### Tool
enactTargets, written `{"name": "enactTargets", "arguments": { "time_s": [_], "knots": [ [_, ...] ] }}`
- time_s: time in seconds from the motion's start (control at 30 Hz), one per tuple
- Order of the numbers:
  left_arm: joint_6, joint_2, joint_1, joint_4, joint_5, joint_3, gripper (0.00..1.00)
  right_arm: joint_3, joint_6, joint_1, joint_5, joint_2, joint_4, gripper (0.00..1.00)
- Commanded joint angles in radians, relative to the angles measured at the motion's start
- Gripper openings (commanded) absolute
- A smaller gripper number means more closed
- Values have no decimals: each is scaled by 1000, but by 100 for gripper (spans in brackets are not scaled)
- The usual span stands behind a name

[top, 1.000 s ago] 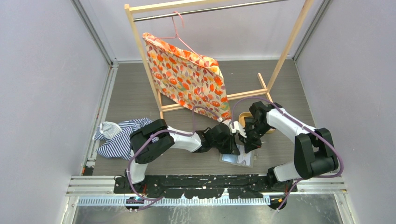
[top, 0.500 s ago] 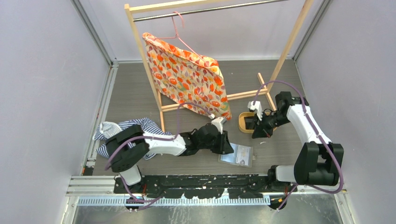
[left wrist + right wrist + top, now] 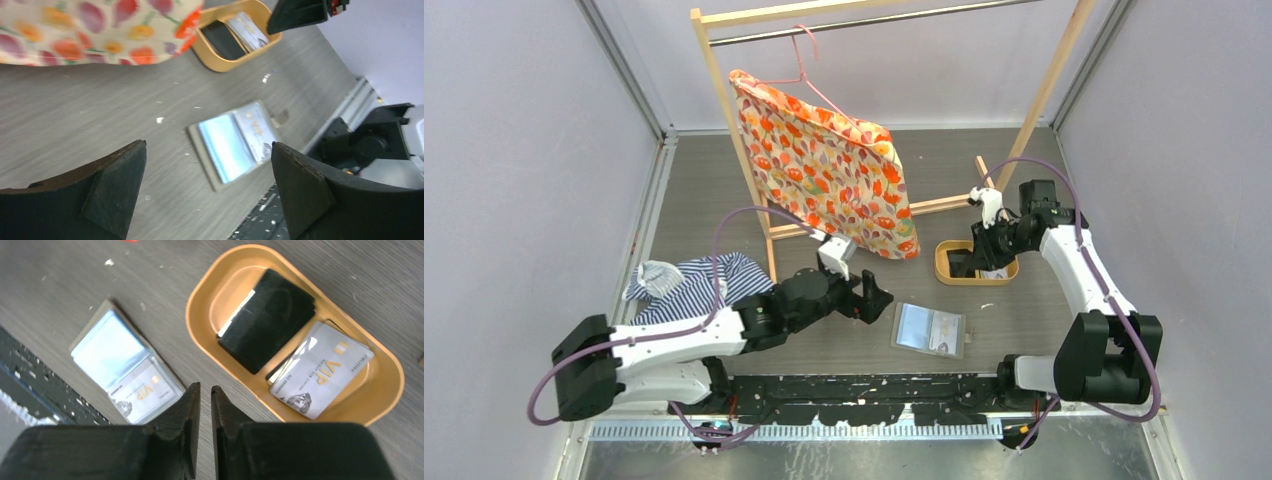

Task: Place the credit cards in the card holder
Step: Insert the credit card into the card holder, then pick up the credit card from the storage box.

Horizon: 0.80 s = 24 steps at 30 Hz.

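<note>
The card holder (image 3: 929, 330) lies open on the table, with a white VIP card (image 3: 142, 392) in one clear sleeve (image 3: 255, 131). More credit cards lie in the oval tan tray (image 3: 974, 282): a black one (image 3: 267, 320) and a white VIP one (image 3: 320, 370). My left gripper (image 3: 876, 300) hovers just left of the card holder (image 3: 227, 150), wide open and empty. My right gripper (image 3: 961, 264) hangs over the tray's near edge (image 3: 200, 340). A narrow gap shows between its fingertips (image 3: 205, 386), with nothing in it.
A wooden clothes rack (image 3: 724, 110) stands behind, with a floral cloth (image 3: 829, 165) on a pink hanger. A striped garment (image 3: 679, 290) lies at the left. The black rail (image 3: 864, 390) runs along the near edge.
My left gripper let go and pulled back left from the card holder, opening wide. My right arm moved back to the tray and parted its jaws slightly.
</note>
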Motion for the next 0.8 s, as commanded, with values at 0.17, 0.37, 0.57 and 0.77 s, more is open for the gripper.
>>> {"name": "enactTargets", "arguments": {
  "time_s": [0.17,0.37,0.57,0.77],
  "knots": [
    [86,-253,28,-35,-199,-156,100,-11,249,101,247,77,219,31],
    [45,-301,31,-25,-234,-208,100,-6,343,166,383,145,309,40],
    [-10,-299,30,-2,-240,-237,100,-4,421,200,390,208,332,57],
    [-35,-275,31,49,-256,-266,100,-5,429,221,460,240,343,65]
  ]
}}
